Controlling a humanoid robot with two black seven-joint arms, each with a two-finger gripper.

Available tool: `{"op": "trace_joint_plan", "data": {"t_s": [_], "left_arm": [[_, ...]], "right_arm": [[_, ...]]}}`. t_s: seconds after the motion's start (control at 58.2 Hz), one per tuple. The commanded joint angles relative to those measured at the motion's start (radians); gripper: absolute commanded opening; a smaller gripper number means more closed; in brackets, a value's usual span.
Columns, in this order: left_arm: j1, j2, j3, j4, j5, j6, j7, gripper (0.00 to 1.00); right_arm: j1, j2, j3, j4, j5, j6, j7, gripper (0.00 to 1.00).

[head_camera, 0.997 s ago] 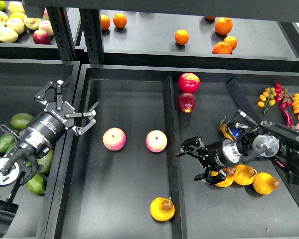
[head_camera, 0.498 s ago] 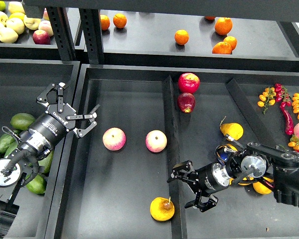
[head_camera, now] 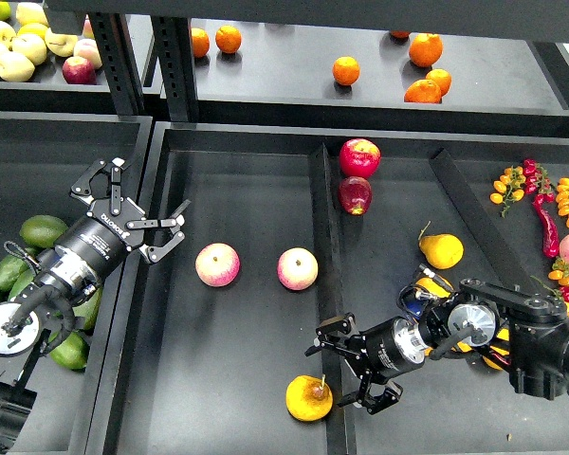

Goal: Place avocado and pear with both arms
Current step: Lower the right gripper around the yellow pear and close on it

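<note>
The pear (head_camera: 308,398), yellow-orange with a short stem and a dark blotch, lies at the front of the middle tray. My right gripper (head_camera: 347,373) is open and empty. It hovers over the divider just right of the pear, apart from it. Green avocados lie in the left bin, and the brightest one (head_camera: 43,229) sits at the front of the pile. My left gripper (head_camera: 136,205) is open and empty, above the wall between the left bin and the middle tray, up and right of that avocado.
Two pink apples (head_camera: 217,263) (head_camera: 297,268) lie mid-tray. Two red apples (head_camera: 358,157) sit by the divider (head_camera: 324,246). More yellow pears (head_camera: 441,250) lie under my right arm. Peppers and small tomatoes (head_camera: 541,199) are at right. Oranges (head_camera: 346,70) sit on the back shelf.
My right gripper has moved left and toward the front, from the pear pile in the right tray to beside the lone pear. The left arm has hardly moved.
</note>
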Motion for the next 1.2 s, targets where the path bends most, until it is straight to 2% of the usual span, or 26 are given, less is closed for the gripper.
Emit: {"op": "trace_joint_plan", "data": {"t_s": [0.0,0.601,1.1,1.186], "left_arm": [[0.0,0.0,0.0,-0.001,0.0,0.0,0.0,1.0],[0.0,0.0,0.007,-0.001,0.0,-0.002,0.0,1.0],[0.0,0.0,0.011,-0.003,0.0,-0.002,-0.002,1.0],[0.0,0.0,0.011,-0.003,0.0,-0.002,-0.002,1.0]], "right_arm": [[-0.005,-0.001,0.0,0.0,-0.001,0.0,0.0,1.0],[-0.02,0.003,0.005,-0.018,-0.011,0.0,0.0,0.99],[-0.018,0.027,0.005,-0.061,-0.007,0.0,0.0,0.9],[-0.017,0.031,0.005,-0.063,-0.009,0.0,0.0,0.86]]}}
